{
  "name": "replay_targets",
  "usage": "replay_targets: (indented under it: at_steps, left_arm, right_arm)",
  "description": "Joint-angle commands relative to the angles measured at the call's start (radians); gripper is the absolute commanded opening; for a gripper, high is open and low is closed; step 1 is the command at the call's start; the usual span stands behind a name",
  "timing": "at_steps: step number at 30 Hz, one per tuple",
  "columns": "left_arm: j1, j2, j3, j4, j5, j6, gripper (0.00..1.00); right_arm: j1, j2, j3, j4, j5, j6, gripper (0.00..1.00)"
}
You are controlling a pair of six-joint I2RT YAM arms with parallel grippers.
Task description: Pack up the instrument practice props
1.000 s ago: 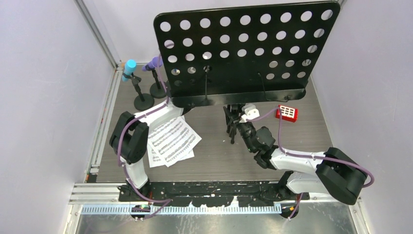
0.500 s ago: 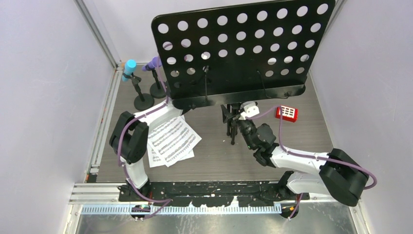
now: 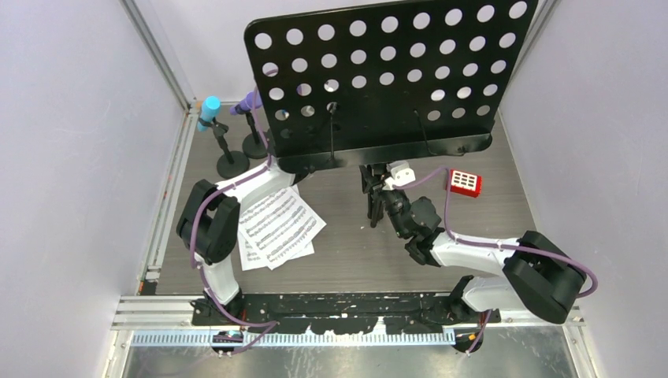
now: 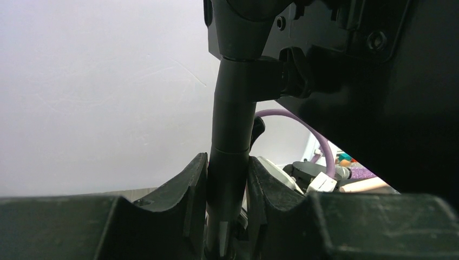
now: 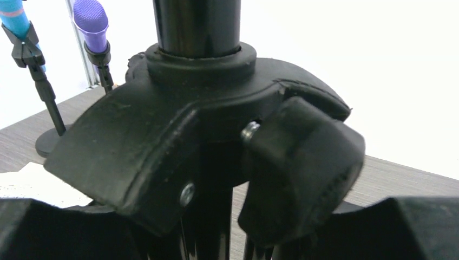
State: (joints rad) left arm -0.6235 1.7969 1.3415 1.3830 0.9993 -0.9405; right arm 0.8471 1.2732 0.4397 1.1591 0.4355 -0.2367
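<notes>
1 rack [image 3: 378, 138] shifted left, left fingers [image 4: 187, 203] gripping it, right fingers [image 5: 417, 227] unclear, 2 microphones [image 3: 210, 106] [image 3: 250, 100]

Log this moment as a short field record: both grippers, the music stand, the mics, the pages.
left gripper: closed on the stand pole, below the rack's bracket
right gripper: at the tripod hub, fingers either side of hub and clamp knob; grip unclear
music rack: upright, mid-table
cyan microphone: in a round-based holder, far left
purple microphone: in the second holder, beside the cyan one
sheet music: pages fanned flat by the left arm
red block: on the table, right of the tripod
</notes>
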Motion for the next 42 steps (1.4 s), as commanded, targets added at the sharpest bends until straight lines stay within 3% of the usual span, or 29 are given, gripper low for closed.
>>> replay_targets:
  at_steps: [1,2,6,8,10,11,22,27,37,42]
  left_arm:
    - [-0.010,-0.021,0.026,0.018,-0.051,-0.048,0.00]
    - [-0.009,-0.018,0.027,0.016,-0.051,-0.049,0.00]
    - [-0.004,-0.012,0.034,-0.022,-0.056,-0.050,0.10]
    - [-0.002,-0.011,0.025,-0.025,-0.070,-0.048,0.34]
    - [-0.001,-0.011,0.005,-0.025,-0.102,-0.039,0.86]
    - [-0.001,-0.010,-0.002,-0.026,-0.109,-0.036,0.98]
    - [0.020,0.013,-0.079,0.047,-0.132,-0.076,1.00]
    - [0.035,-0.020,-0.172,0.048,-0.139,-0.050,1.00]
    - [0.052,-0.153,-0.397,0.048,-0.119,0.012,1.00]
    - [-0.008,-0.233,-0.578,0.045,-0.136,0.100,1.00]
  right_arm:
    - [-0.001,0.012,-0.005,0.053,0.049,0.018,0.09]
    - [0.000,0.009,-0.001,0.050,0.070,0.026,0.02]
    - [-0.001,-0.063,0.017,-0.057,0.105,0.059,0.01]
    - [0.000,-0.110,0.027,-0.134,0.115,0.101,0.00]
    - [-0.001,-0.149,0.036,-0.197,0.136,0.149,0.00]
    - [-0.001,-0.170,0.044,-0.231,0.151,0.175,0.00]
    - [-0.001,-0.317,0.157,-0.565,0.304,0.244,0.00]
    - [-0.001,-0.357,0.161,-0.556,0.327,0.186,0.00]
    - [-0.002,-0.398,0.101,-0.425,0.340,0.282,0.00]
    - [-0.003,-0.399,0.064,-0.341,0.351,0.292,0.01]
